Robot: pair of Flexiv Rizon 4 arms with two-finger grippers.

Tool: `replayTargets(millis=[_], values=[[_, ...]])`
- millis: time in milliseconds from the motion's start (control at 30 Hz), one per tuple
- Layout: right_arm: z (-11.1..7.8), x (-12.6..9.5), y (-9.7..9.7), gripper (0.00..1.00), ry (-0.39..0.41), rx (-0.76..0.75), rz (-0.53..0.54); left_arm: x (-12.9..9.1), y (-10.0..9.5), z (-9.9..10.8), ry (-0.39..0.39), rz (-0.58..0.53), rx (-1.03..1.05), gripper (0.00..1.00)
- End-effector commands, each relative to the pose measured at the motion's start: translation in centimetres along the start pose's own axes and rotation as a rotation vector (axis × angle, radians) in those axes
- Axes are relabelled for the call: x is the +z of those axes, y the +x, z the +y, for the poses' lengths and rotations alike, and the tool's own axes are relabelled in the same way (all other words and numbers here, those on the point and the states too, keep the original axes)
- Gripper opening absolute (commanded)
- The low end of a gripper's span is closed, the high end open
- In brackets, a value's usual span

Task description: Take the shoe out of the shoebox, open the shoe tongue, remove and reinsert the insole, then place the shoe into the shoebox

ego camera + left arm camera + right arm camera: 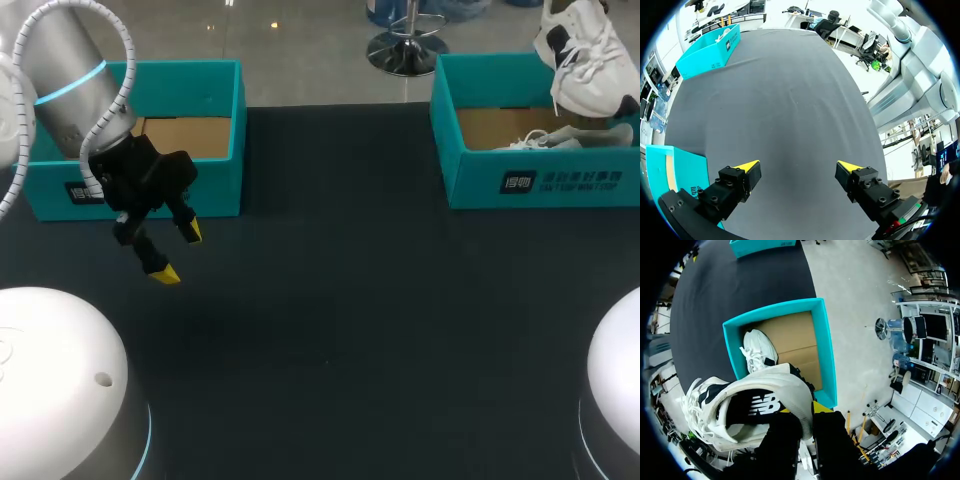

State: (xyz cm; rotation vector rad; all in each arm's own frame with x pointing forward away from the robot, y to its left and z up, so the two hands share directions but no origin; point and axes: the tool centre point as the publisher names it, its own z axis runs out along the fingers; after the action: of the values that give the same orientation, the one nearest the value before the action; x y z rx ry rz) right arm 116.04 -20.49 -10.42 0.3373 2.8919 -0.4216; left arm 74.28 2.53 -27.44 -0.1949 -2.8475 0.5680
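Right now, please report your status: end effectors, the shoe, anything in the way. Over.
Left end effector open, empty, over table. Right end effector shut on white shoe, above right shoebox. Second shoe lying in that box.

White print on right shoebox (560,183) front — too small to read — logo on shoe (742,410) insole.

The left shoebox (220,185) sits at the far left of the table (330,300), and the right shoebox (480,185) at the far right, well apart. The left gripper (178,252) hangs over the table just in front of the left shoebox. The right gripper (807,412) holds the shoe (585,60) above the right shoebox. A second shoe (545,140) lies inside that box.
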Motion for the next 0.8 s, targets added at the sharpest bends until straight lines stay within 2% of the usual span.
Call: replayTargets(millis=[33, 133, 200, 233, 367, 667, 800], values=[[-0.6, 1.0, -1.0, 0.0, 0.008, 0.053, 0.009, 0.0, 0.0, 0.0, -0.002, 0.0, 0.0, 1.0], [-1.3, 1.7, -2.1, 0.0, -0.015, 0.112, 0.008, 0.0, 0.0, 0.0, -0.002, 0.0, 0.0, 1.0], [-1.6, 2.3, -3.2, 0.0, 0.011, 0.102, 0.027, 0.0, 0.0, 0.0, -0.002, 0.0, 0.0, 1.0], [-1.9, 2.6, -3.8, 0.0, 0.0, 0.12, 0.026, 0.0, 0.0, 0.0, -0.002, 0.0, 0.0, 1.0], [-2.3, 4.0, -5.1, 0.0, 0.036, 0.136, 0.059, 0.0, 0.0, 0.0, -0.002, 0.0, 0.0, 1.0], [-4.1, 7.0, -6.7, 0.0, 0.094, 0.188, 0.13, 0.0, 0.0, 0.0, -0.002, 0.0, 0.0, 1.0], [-4.1, 7.0, -6.7, 0.0, 0.094, 0.188, 0.13, 0.0, 0.0, 0.0, -0.002, 0.0, 0.0, 1.0]])
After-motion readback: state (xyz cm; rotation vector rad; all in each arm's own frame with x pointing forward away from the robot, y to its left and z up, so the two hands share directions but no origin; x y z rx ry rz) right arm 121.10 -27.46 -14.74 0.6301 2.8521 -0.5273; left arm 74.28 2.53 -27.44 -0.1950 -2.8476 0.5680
